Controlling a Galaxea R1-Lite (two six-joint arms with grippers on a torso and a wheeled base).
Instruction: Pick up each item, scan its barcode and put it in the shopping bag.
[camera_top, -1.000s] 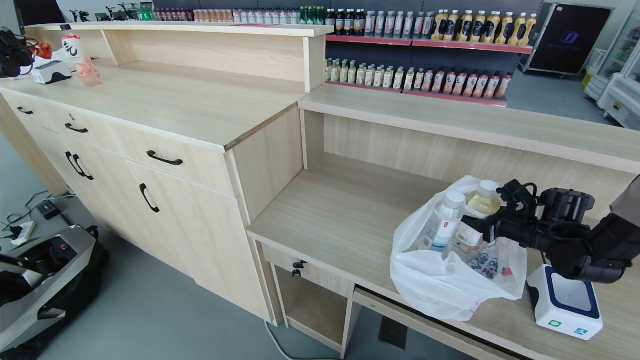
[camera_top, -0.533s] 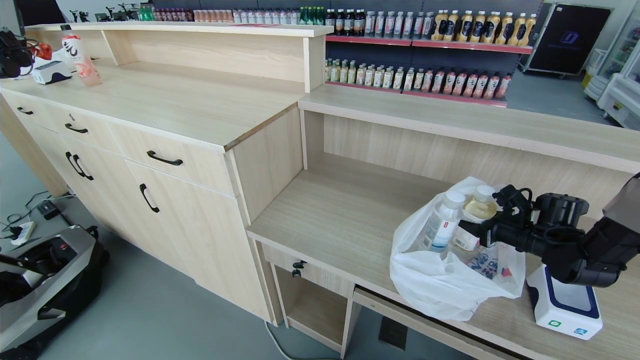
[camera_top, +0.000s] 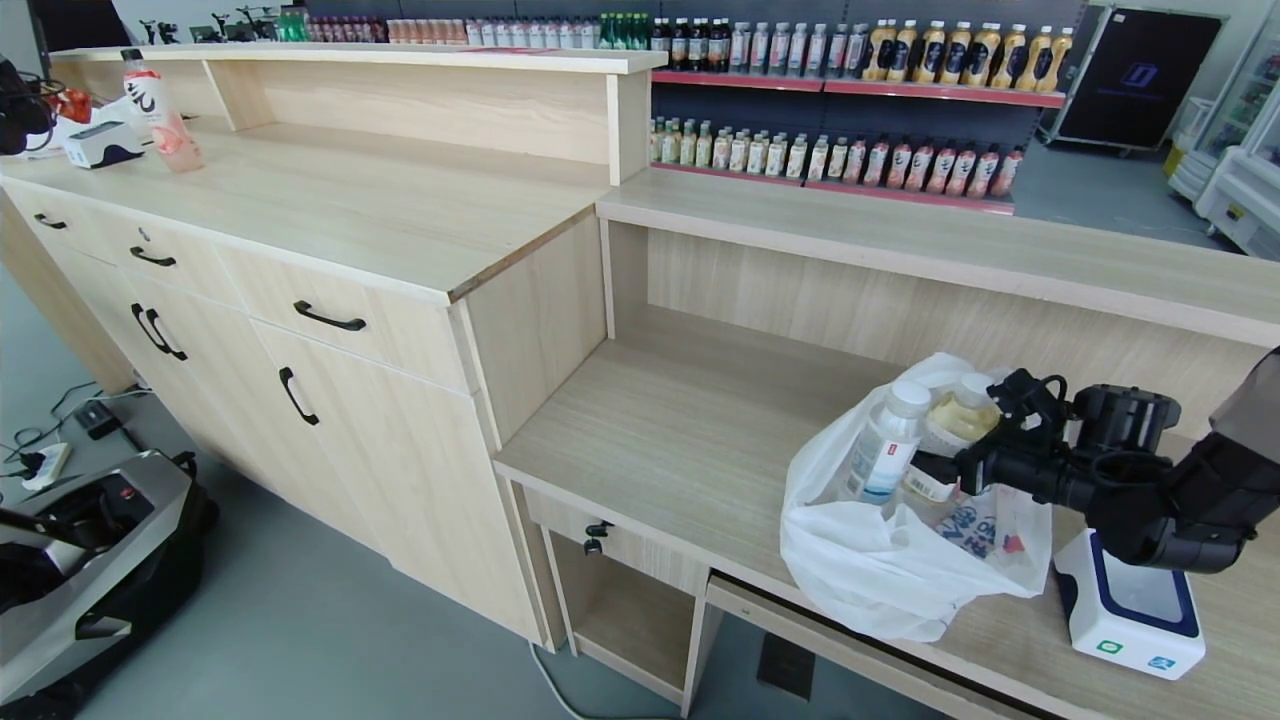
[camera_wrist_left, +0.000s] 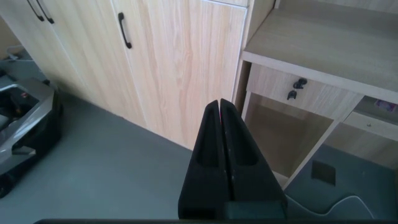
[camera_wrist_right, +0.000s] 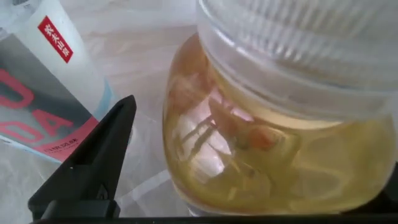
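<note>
Nearest, the left end effector (camera_wrist_left: 219, 106) hangs over the grey floor (camera_wrist_left: 93, 168) with its jaws pressed together, holding nothing. Farther, at about 4 o'clock in the head view, a white scanner (camera_top: 1128, 605) stands on the wooden surface (camera_top: 680, 430). The shopping bag (camera_top: 880, 560) sits just at its 9 o'clock. Inside the bag stand a clear bottle (camera_top: 885, 440) and, at its 3 o'clock, a yellow drink bottle (camera_top: 950, 415). The right end effector (camera_top: 968, 432) is spread open around the yellow drink bottle, with one finger (camera_wrist_right: 93, 174) a little apart from its wall.
</note>
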